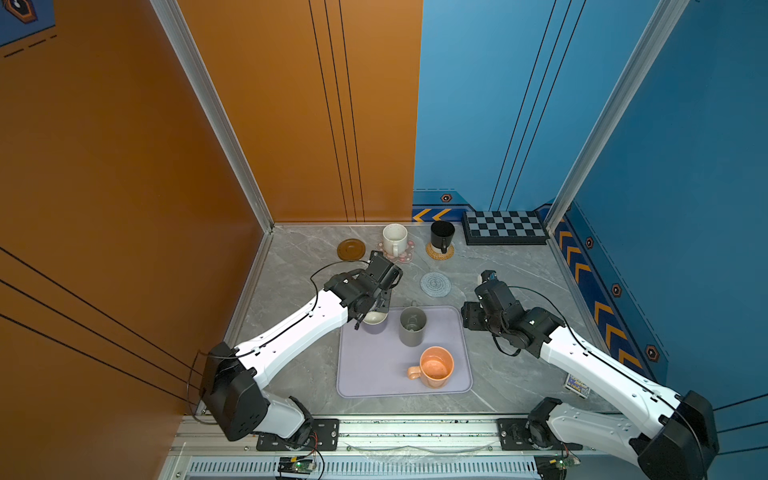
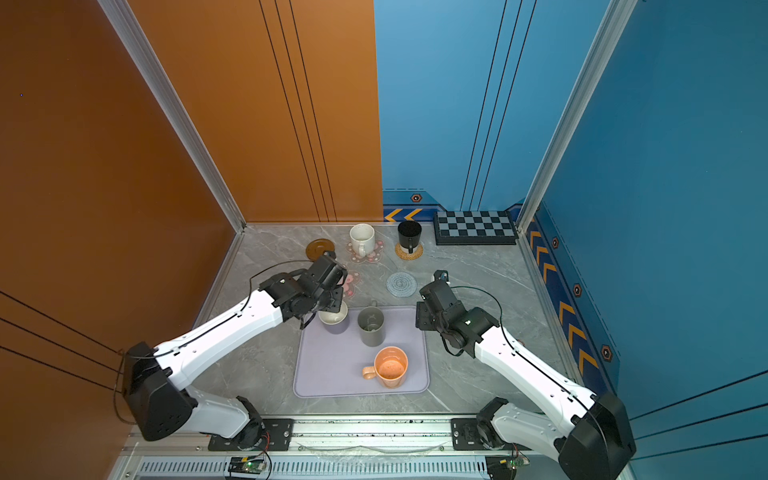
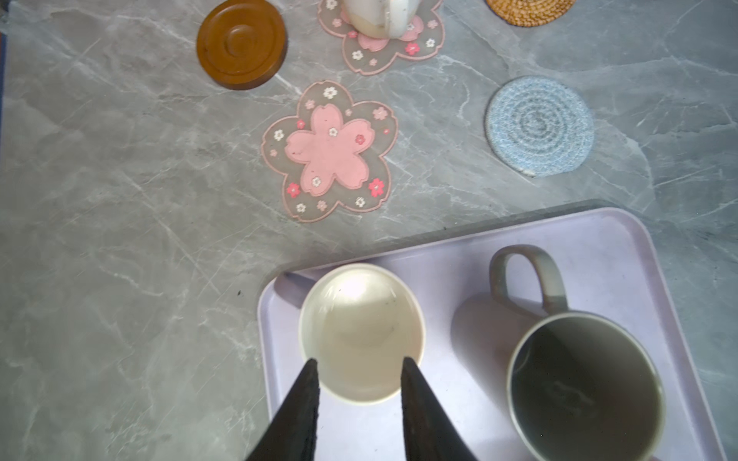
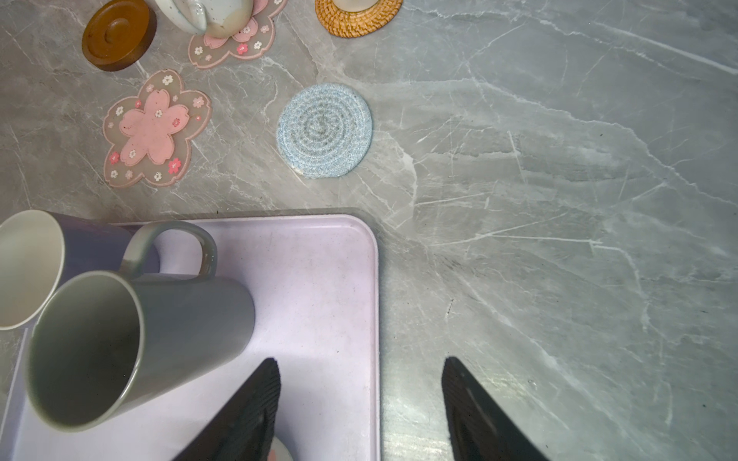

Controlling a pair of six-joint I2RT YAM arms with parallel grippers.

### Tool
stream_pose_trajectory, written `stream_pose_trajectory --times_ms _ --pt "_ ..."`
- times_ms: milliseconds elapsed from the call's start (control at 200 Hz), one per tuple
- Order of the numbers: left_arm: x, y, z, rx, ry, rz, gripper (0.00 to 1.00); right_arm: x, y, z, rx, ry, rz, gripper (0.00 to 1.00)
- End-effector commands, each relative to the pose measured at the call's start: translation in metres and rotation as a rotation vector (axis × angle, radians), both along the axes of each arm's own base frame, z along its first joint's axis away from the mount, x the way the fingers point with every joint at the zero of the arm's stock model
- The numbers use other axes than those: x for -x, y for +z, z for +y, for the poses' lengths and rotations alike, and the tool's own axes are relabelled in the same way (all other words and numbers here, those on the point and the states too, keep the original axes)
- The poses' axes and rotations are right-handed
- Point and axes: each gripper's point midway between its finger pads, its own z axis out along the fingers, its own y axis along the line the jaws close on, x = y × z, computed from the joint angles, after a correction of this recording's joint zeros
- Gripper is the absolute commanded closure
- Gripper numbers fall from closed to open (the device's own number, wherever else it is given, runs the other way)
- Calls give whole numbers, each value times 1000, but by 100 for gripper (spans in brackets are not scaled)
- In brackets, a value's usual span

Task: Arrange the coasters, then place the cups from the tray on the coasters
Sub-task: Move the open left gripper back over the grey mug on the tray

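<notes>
Five cups are counted in both top views. Three are left on the tray [image 1: 374, 370], set in the lower middle of the frame: the lavender cup [image 1: 374, 324] at its upper left corner, the grey cup [image 1: 412, 328] just right of it, and the orange cup [image 1: 435, 368] at the lower right. Two are seated on coasters higher in the frame: the white speckled cup [image 1: 394, 239] on a pink flower coaster [image 1: 406, 257] and the black cup [image 1: 441, 235] on the rattan coaster [image 1: 436, 255].

Five coasters are counted, and three are bare. The brown wooden disc [image 1: 351, 249] is seen left of the white speckled cup. The grey-blue woven coaster [image 1: 435, 284] is seen between the black cup and the tray. The second pink flower coaster [image 3: 329, 151] is seen just above the tray's upper left corner, mostly covered by the left arm [image 1: 291, 328] in the top views.

The left gripper [image 3: 357, 359] is held over the lavender cup with its jaws a small way apart, both tips seen against the cream inside; whether the rim is touched cannot be told. The right gripper [image 4: 361, 359] is held with its jaws wide apart, gripping nothing, one fingertip above the tray's right edge and the other above the marble table [image 1: 498, 382].
</notes>
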Motion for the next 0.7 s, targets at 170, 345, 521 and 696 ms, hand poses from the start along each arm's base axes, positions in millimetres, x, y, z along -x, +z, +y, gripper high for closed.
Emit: stream_pose_trajectory --times_ms 170,345,521,696 --pt "-44 -17 -74 91 -64 43 67 13 -9 -4 2 -4 31 33" --pt "-51 -52 -104 132 -89 147 70 15 -9 -8 6 -10 28 33" --pt "-43 -66 -111 129 -94 186 70 15 -9 -11 16 -11 24 32" --pt "-33 -76 -97 97 -81 206 70 12 -12 -9 26 -4 36 32"
